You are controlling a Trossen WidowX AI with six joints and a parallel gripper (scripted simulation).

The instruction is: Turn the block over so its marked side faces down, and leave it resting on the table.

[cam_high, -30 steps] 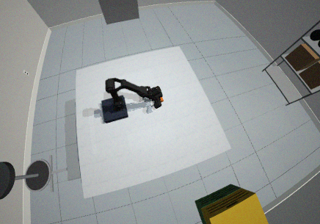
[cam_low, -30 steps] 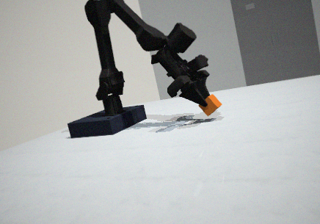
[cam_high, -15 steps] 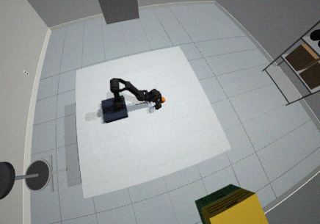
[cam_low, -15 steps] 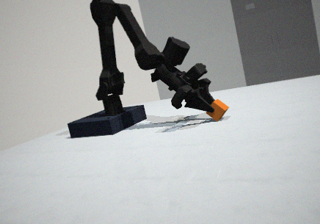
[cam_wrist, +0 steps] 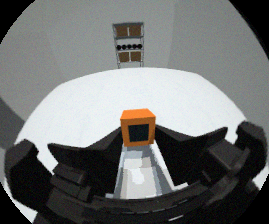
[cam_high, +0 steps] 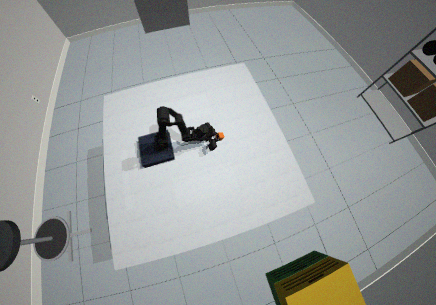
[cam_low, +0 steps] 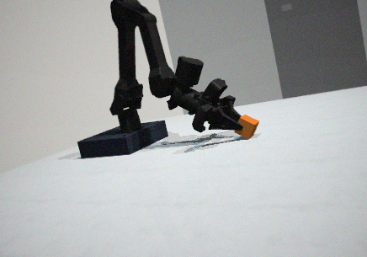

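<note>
A small orange block [cam_high: 220, 136] [cam_low: 247, 126] [cam_wrist: 137, 127] is held between the fingers of my gripper [cam_high: 216, 139] [cam_low: 237, 125] [cam_wrist: 137, 127]. The gripper is shut on it and slants downward, low over the white table [cam_high: 200, 212] [cam_low: 252, 191]. The block is tilted, with its lower corner at or just above the table top. In the wrist view the block's dark square mark faces the camera, back toward the arm. The arm is folded low, its dark base [cam_high: 155, 150] [cam_low: 122, 139] to the left of the block.
A pole with a round base stands on the floor at the left. A yellow and green crate [cam_high: 315, 282] stands at the front right. A metal shelf rack [cam_high: 410, 84] stands at the right wall, a grey pillar [cam_high: 159, 2] at the back.
</note>
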